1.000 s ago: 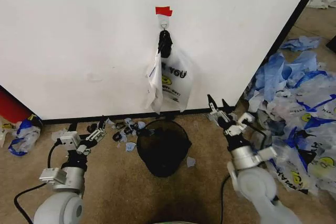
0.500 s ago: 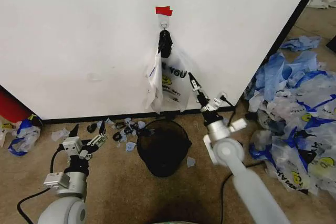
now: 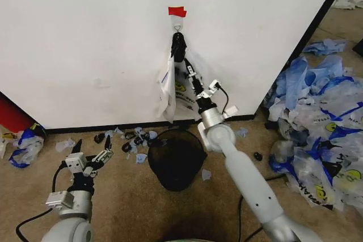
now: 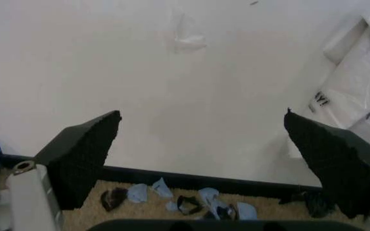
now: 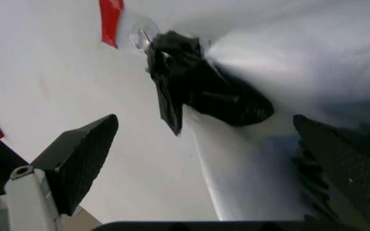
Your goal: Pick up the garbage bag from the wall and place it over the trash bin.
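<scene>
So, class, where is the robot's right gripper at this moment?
In the head view the right gripper, open, is raised against the garbage bag hanging on the wall, just below the hook and above the trash bin.

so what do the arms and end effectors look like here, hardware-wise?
Both arms are light grey, rounded tubes with a silver metal cylinder at the wrist and white bracket blocks beside it. A black cable trails from each arm. The left end effector and right end effector each carry two black pointed fingers; the wrist views show the finger pads with a fine cross-hatched grip texture. No markings visible.
</scene>
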You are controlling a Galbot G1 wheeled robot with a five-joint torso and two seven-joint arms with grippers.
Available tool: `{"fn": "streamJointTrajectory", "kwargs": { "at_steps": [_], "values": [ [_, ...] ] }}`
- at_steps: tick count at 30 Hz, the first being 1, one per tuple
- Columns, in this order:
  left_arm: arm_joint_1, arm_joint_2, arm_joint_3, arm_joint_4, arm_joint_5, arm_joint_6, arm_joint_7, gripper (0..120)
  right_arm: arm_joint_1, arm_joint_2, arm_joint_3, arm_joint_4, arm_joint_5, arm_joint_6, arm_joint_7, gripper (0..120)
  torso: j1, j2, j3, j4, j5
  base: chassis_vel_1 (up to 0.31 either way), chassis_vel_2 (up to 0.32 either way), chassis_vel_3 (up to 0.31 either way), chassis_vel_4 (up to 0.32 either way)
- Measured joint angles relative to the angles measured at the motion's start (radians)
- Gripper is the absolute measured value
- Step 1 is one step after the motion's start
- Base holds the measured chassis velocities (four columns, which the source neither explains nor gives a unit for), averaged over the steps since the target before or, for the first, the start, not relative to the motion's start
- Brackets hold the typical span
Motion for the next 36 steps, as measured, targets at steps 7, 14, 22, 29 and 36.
{"fn": "streamJointTrajectory", "kwargs": {
  "at_steps": [7, 14, 22, 29, 36],
  "values": [
    [0.014, -0.02, -0.005, 0.0, 0.011, -0.016, -0.001, 100, 0.049, 0.022, -0.022, -0.082, 0.01, 0.0, -0.032, 100, 0.0, 0.0, 0.0, -0.0001, 0.0, 0.0, 0.0, 0.0, 0.0],
    [0.029, -0.039, -0.012, -0.005, 0.02, -0.029, -0.001, 100, 0.093, 0.045, -0.021, -0.15, 0.014, 0.0, -0.062, 100, 0.0, 0.0, 0.0, 0.0, 0.0001, 0.0, 0.0, 0.0, 0.0],
    [0.043, -0.059, -0.016, -0.004, 0.027, -0.048, -0.003, 99, 0.129, 0.07, -0.006, -0.193, 0.018, -0.001, -0.091, 100, 0.0, 0.0, 0.0, 0.0, 0.0, 0.0, 0.0, 0.0, 0.0],
    [0.037, -0.061, -0.013, 0.004, 0.028, -0.049, -0.003, 99, 0.117, 0.073, -0.011, -0.172, 0.013, -0.001, -0.107, 100, 0.0, 0.0, 0.0, 0.0, 0.0001, 0.0, 0.0, 0.0, 0.0],
    [0.029, -0.059, -0.008, 0.017, 0.029, -0.05, -0.004, 99, 0.103, 0.064, -0.011, -0.153, 0.003, -0.001, -0.12, 100, 0.0, 0.0, 0.0, 0.0, 0.0, 0.0, 0.0, 0.0, 0.0]
  ]
}}
